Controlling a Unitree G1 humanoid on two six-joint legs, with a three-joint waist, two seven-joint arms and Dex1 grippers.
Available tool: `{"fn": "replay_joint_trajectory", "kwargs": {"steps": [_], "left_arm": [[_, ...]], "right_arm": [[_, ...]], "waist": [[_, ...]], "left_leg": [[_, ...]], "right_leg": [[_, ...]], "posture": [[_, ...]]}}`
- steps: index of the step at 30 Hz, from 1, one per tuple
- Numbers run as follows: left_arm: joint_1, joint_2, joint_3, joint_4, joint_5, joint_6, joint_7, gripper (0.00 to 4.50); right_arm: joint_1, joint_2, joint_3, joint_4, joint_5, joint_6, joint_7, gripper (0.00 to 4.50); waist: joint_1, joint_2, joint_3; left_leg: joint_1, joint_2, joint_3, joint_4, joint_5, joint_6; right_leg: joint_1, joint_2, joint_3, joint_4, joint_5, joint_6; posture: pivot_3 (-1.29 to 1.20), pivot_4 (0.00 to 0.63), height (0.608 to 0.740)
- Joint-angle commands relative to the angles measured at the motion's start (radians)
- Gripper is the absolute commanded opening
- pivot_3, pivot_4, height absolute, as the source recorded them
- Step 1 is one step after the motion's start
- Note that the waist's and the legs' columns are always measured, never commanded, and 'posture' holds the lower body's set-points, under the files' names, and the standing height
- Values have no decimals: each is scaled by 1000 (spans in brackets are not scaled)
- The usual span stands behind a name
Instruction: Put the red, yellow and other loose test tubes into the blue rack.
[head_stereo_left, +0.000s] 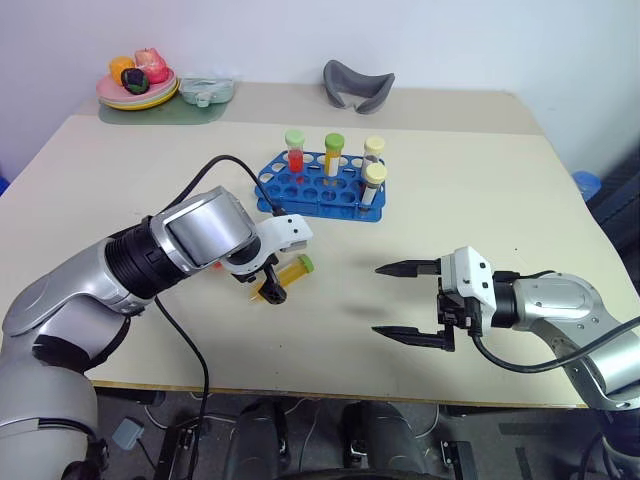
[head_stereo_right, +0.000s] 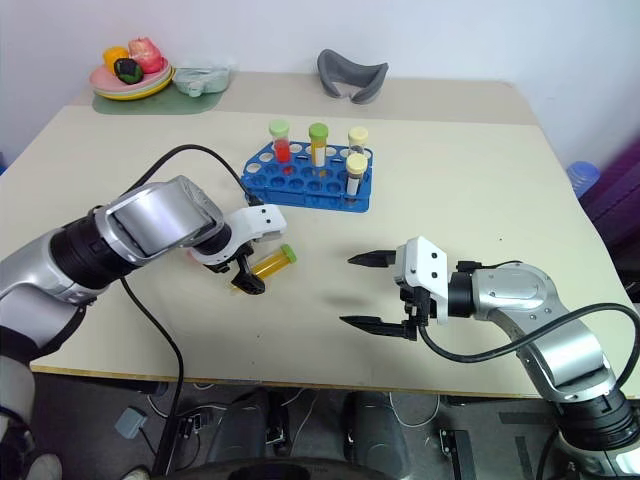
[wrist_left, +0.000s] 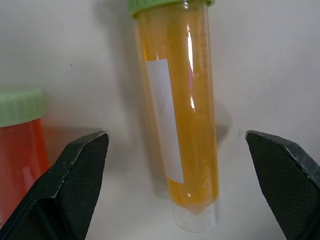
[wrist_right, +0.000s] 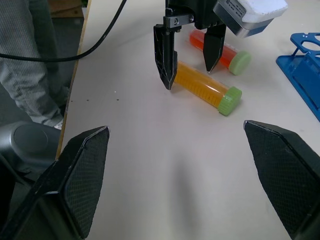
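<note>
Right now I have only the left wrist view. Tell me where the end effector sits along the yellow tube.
Observer: The left end effector straddles the yellow tube near its capless end, fingers open on either side.
Operator: Now locate the rack.
Observer: The rack stands farther up the table than the tube, with four tubes upright in it and free holes on its near side.
</note>
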Motion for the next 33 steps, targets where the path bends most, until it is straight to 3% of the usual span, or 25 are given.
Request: {"fn": "replay_joint_trajectory", "kwargs": {"steps": [1, 19, 33], "left_arm": [[-34, -8, -20, -21, 17, -15, -4, 4500], [-37, -7, -83, -32, 33, -40, -5, 4500], [-78, -22, -148, 61, 122, -128, -64, 4500]], "right_arm": [[18, 5, -29, -16, -5, -32, -10, 4379], [46, 23, -35, -7, 5, -71, -29, 4379], [41, 39, -25, -9, 4, -69, -46, 4379]], "waist": [[2, 0, 0], [17, 0, 0], [17, 0, 0]], "left_leg": [[0, 0, 0, 0, 0, 0], [1, -1, -1, 1, 0, 0], [1, -1, -1, 1, 0, 0]], "right_leg": [[0, 0, 0, 0, 0, 0], [1, 0, 0, 0, 0, 0], [2, 0, 0, 0, 0, 0]], "posture": [[0, 150, 689], [0, 150, 689], [0, 150, 689]]}}
